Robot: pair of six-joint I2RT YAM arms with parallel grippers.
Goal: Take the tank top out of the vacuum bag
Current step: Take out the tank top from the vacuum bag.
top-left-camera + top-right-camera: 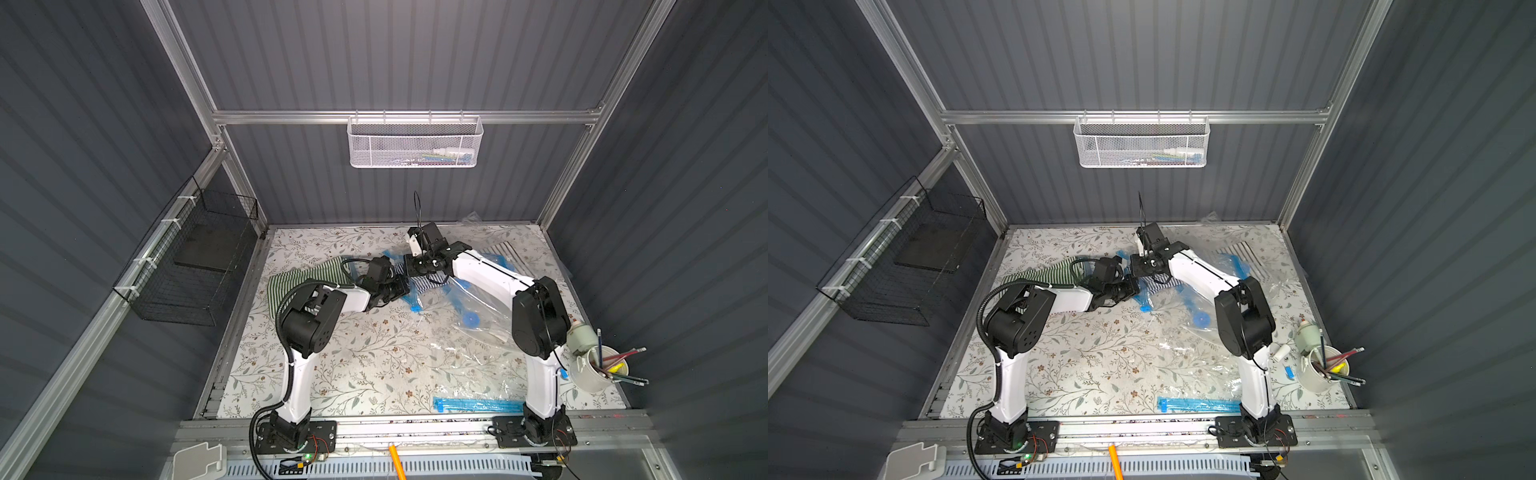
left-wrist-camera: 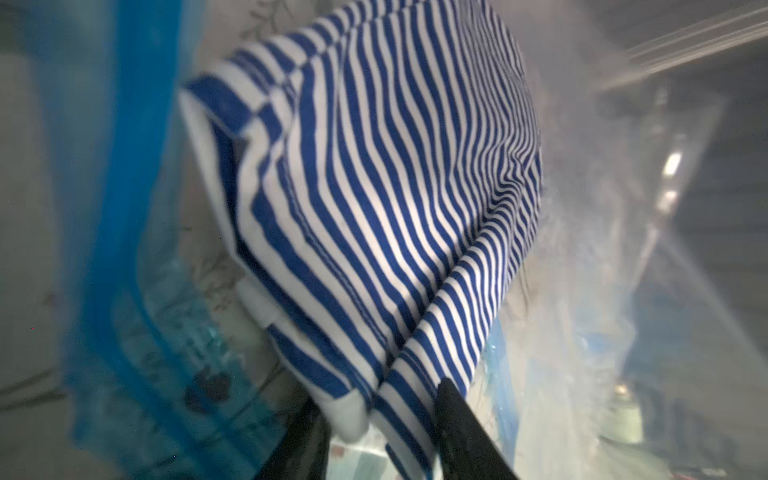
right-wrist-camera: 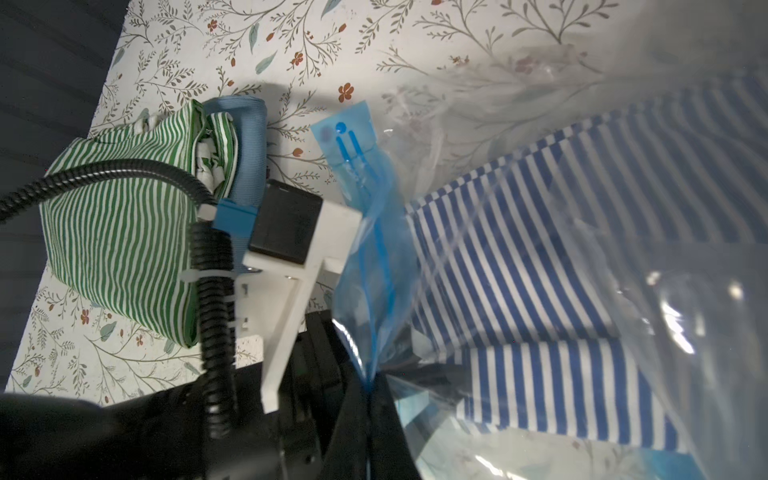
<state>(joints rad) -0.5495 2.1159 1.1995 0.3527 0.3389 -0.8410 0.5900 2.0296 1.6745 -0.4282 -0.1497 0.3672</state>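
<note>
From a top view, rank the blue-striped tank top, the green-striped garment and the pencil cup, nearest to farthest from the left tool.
1. Blue-striped tank top: right at the left tool, mid-scene.
2. Green-striped garment: farther off, on the robot's left side.
3. Pencil cup: farthest, on the robot's right, toward the front.

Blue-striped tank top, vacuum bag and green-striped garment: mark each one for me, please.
blue-striped tank top (image 2: 374,187): left wrist view, middle of the striped fabric.
vacuum bag (image 3: 374,249): right wrist view, blue zip strip at its mouth.
green-striped garment (image 3: 120,232): right wrist view, middle of the folded cloth.
</note>
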